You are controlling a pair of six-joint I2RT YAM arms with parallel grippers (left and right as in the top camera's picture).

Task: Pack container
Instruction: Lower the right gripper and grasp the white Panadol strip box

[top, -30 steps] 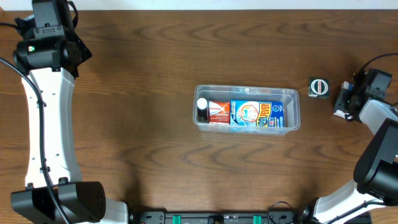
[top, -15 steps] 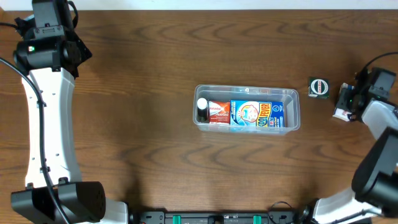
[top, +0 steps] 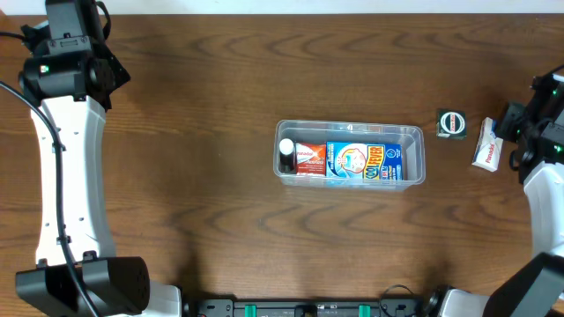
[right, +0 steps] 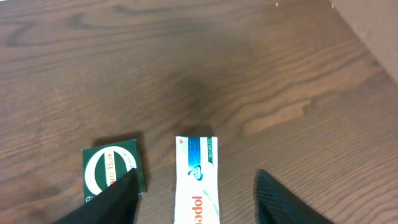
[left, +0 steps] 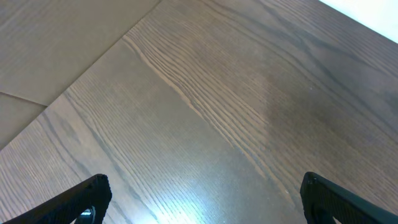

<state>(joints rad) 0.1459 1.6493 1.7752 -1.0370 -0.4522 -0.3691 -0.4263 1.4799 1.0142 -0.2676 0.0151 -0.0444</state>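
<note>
The clear container [top: 421, 160] sits at the table's middle. It holds a small dark bottle with a white cap [top: 286, 157], a red and white box [top: 310, 159] and a blue box [top: 363, 162]. To its right on the table lie a small dark green box [top: 452, 123] and a white box with red lettering [top: 486, 144]. My right gripper [top: 515, 134] is open and empty, just right of the white box. In the right wrist view its fingers [right: 196, 208] straddle the white box [right: 197, 168], with the green box [right: 114, 169] beside the left finger. My left gripper [left: 205, 205] is open and empty.
My left arm [top: 66, 70] stands over the table's far left corner, away from the objects. The table's right edge [right: 367, 43] runs well away from the white box. Bare wood lies between the left arm and the container.
My right gripper has drawn back to the right. The white box it partly covered now lies in full view on the table. The left arm has not moved.
</note>
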